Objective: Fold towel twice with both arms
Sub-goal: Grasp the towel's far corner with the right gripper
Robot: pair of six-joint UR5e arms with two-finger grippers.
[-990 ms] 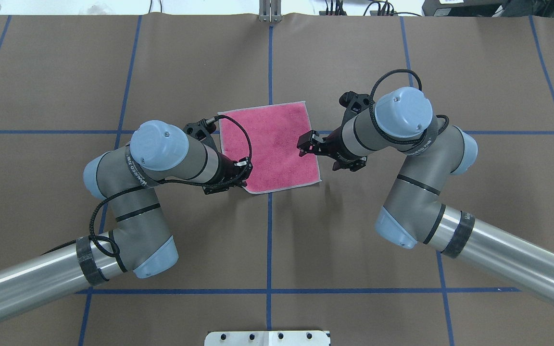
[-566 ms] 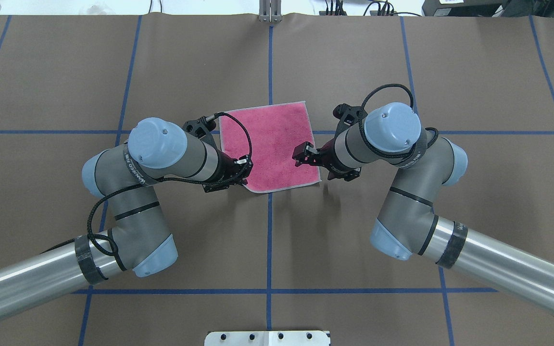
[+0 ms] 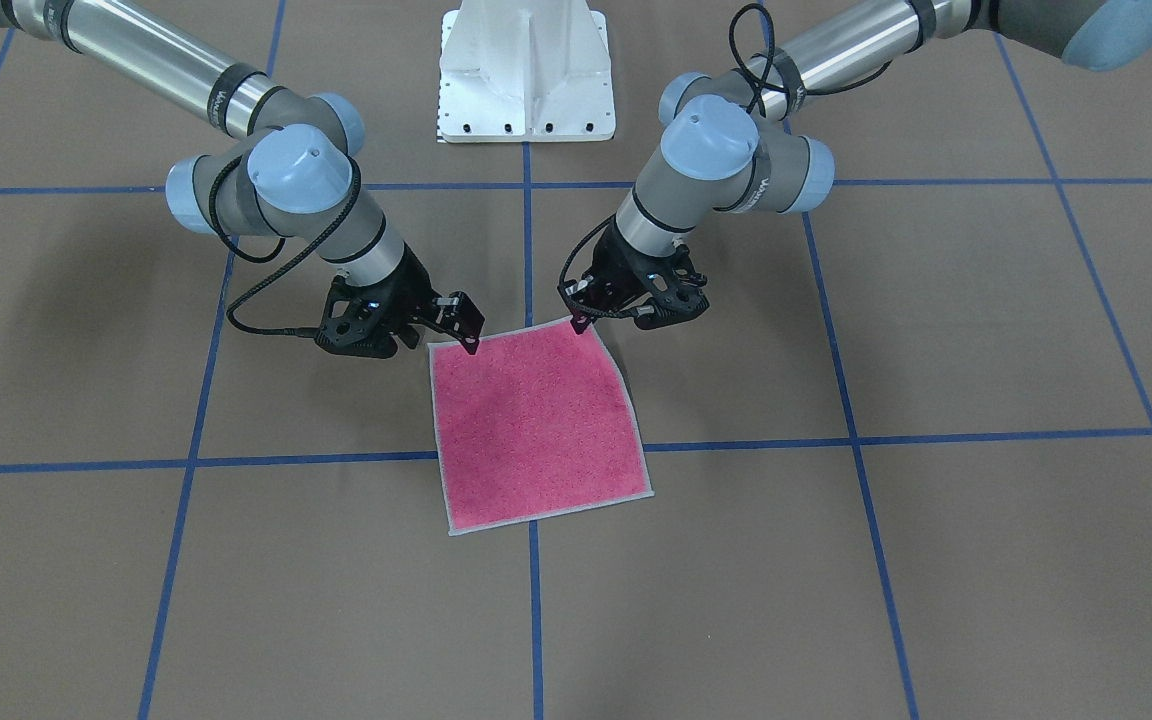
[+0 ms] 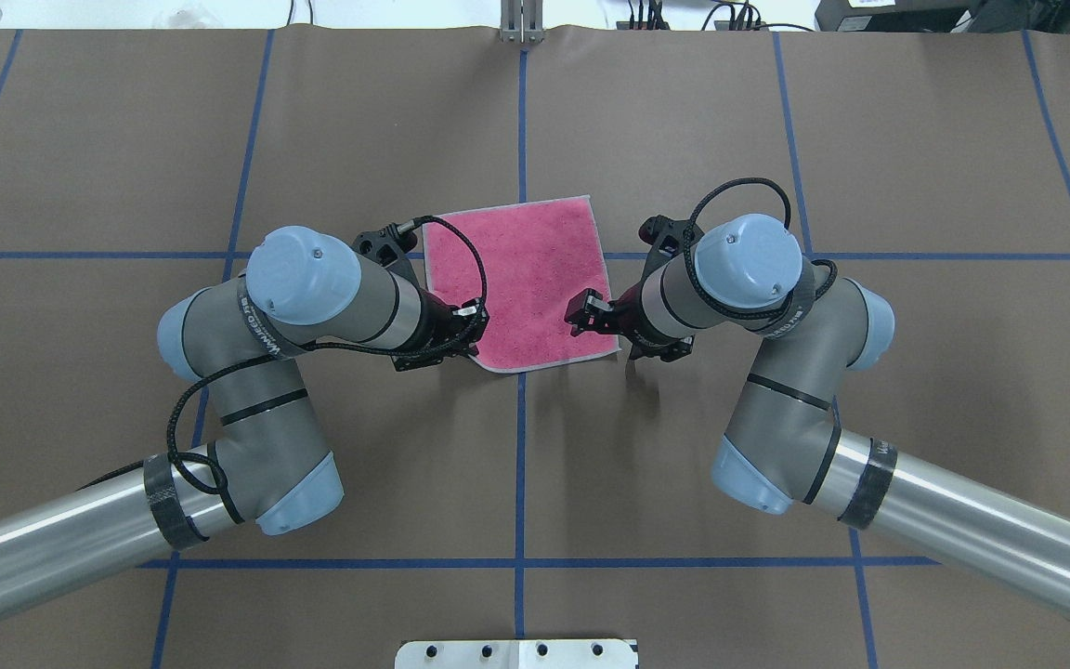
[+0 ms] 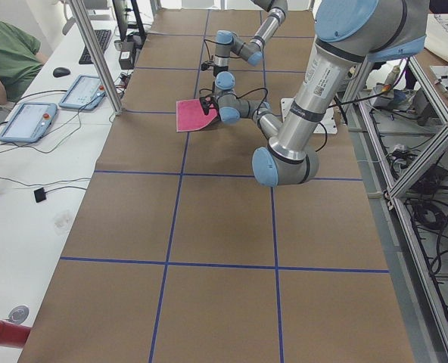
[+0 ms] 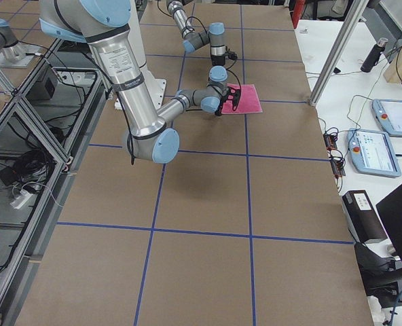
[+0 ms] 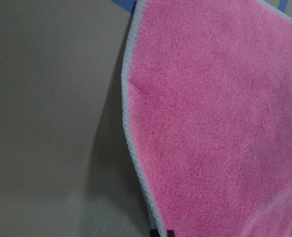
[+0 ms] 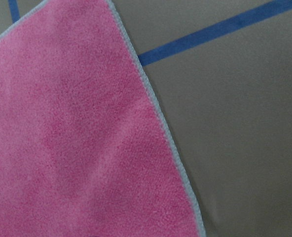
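Note:
The towel [image 4: 526, 279] lies flat, pink face up, at the table's middle; it also shows in the front view [image 3: 536, 430]. My left gripper [image 4: 472, 346] sits at the towel's near left corner, and looks shut on it [image 3: 581, 320]. The left wrist view shows the towel [image 7: 210, 123] with its edge slightly raised, casting a shadow. My right gripper [image 4: 584, 314] hovers over the towel's near right corner with its jaws apart [image 3: 469, 335]. The right wrist view shows the towel [image 8: 77, 138] and no fingers.
The table is covered in brown paper with blue tape lines [image 4: 521, 465]. The white pedestal base [image 3: 526, 70] stands at the robot's side. Tablets [image 5: 27, 121] and an operator lie beyond the table's far edge.
My right arm has moved toward the robot, bringing its gripper from the towel's right edge middle to the near right corner. The left arm and the towel have stayed put.

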